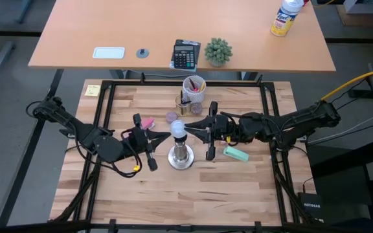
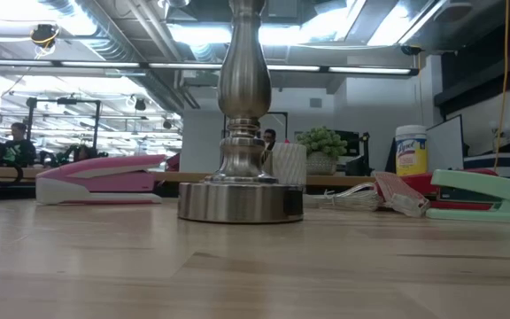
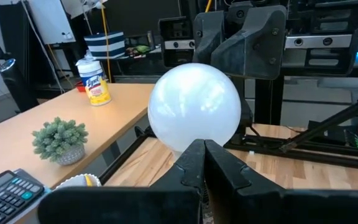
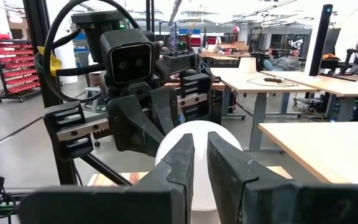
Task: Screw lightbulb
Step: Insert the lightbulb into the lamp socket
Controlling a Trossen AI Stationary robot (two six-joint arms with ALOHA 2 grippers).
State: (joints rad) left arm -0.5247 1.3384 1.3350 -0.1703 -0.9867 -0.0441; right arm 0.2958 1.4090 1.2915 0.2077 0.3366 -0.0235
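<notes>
Lightbulb (image 1: pixel 177 129): I count 1.
Metal stand (image 1: pixel 181 157): I count 1.
Staplers: I count 2, one pink (image 1: pixel 147 122), one green (image 1: pixel 236 153).
Purple caps (image 1: pixel 171 117): I count 2.
Pen cups (image 1: pixel 194 87): I count 2.
Calculators (image 1: pixel 186 54): I count 1.
Potted plants (image 1: pixel 217 52): I count 1.
Arms: I count 2.

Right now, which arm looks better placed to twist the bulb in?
Hard to call: the left gripper and right gripper both point at the lightbulb atop the metal stand. Neither visibly grips it.
</notes>
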